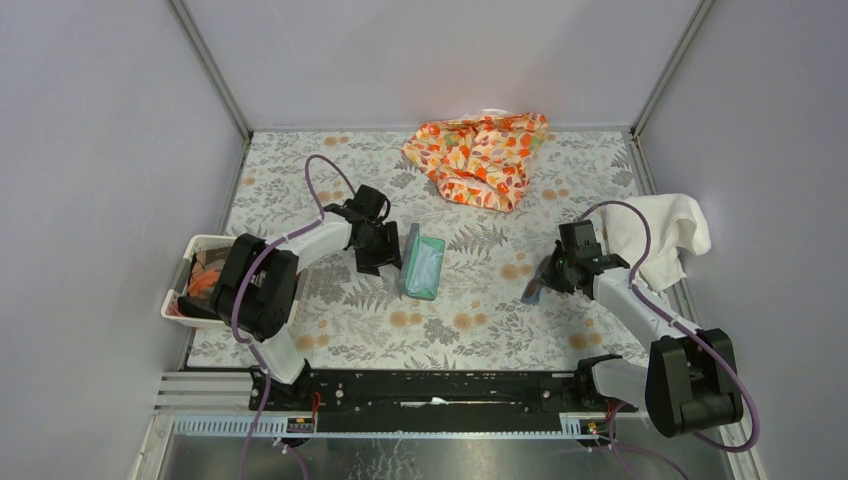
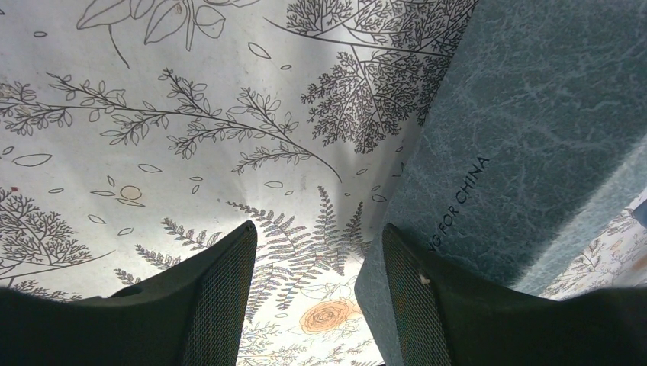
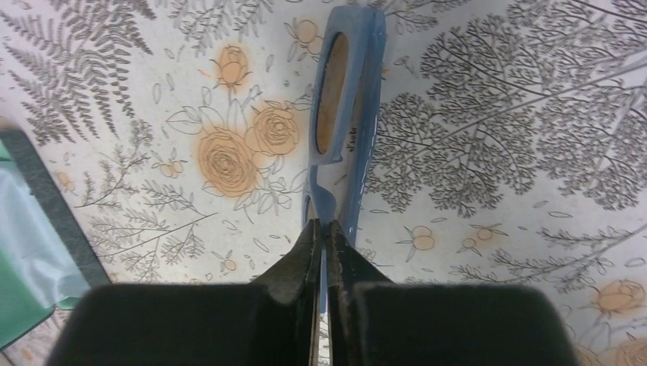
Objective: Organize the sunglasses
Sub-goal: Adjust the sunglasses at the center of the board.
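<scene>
Right gripper point(image 3: 323, 229) is pinching almost closed on the middle of the blue plastic-framed sunglasses with brownish lenses point(image 3: 365, 114), which are sticking straight out past the fingertips. Open floral tablecloth point(image 3: 496, 152) is lying on both sides. Left gripper point(image 2: 317, 248) is gaping wide, holding nothing, with one finger at the edge of the dark grey rectangular case point(image 2: 519, 152).

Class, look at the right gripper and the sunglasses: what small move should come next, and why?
Probably a short lift straight up. The right gripper is shut on the blue frame of the sunglasses, low at the table, so the grip looks made. The open case lies further left, with the open left gripper beside it; lifting first would clear the way there.
</scene>
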`<state>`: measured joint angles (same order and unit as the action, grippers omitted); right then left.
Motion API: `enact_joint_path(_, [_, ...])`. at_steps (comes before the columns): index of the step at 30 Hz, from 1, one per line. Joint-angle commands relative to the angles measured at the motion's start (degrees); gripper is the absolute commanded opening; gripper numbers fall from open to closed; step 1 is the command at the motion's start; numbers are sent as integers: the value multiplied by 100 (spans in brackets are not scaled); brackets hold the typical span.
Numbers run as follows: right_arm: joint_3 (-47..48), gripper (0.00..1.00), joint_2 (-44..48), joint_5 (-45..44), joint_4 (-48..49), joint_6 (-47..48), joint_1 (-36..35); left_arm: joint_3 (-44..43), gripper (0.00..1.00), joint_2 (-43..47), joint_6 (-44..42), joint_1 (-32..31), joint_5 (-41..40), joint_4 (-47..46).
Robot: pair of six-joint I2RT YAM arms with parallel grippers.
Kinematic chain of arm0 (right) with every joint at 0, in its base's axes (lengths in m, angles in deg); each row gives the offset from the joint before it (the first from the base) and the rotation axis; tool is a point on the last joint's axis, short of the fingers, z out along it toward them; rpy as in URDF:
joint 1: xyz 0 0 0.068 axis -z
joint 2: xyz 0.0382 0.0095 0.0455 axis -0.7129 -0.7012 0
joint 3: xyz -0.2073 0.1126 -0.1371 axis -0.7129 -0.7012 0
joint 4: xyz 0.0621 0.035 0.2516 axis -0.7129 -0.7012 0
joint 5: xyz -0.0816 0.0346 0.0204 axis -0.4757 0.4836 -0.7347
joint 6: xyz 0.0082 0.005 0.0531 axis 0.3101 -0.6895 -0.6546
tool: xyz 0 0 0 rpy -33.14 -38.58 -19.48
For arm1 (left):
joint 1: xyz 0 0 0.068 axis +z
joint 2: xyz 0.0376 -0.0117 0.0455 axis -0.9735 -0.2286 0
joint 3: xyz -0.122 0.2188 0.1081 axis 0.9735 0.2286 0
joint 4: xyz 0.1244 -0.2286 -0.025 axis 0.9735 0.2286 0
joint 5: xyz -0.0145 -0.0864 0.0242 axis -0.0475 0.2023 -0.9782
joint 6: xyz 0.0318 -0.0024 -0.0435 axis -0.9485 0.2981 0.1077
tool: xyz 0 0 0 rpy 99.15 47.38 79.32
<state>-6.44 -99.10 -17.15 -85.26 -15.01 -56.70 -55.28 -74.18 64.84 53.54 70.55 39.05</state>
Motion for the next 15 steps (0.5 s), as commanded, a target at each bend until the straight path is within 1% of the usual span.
enact_joint_path(1, [-19,1,-71,381,264,-103,17,-38,66,-18,-63,-64,-17,-209])
enact_joint_path(6, [-142,0,-166,857,643,-238,15,-39,66,-1,-72,-66,-17,-206])
enact_joint_path(10, [-302,0,-307,1643,1288,-505,-13,-97,66,16,-105,-66,-72,-128])
enact_joint_path(13, [-311,0,-464,1963,1891,-735,-276,-114,66,48,-132,-66,-143,-77])
enact_joint_path(15, [-146,0,-670,1976,1945,-795,-593,-110,67,72,-133,-66,-178,-54])
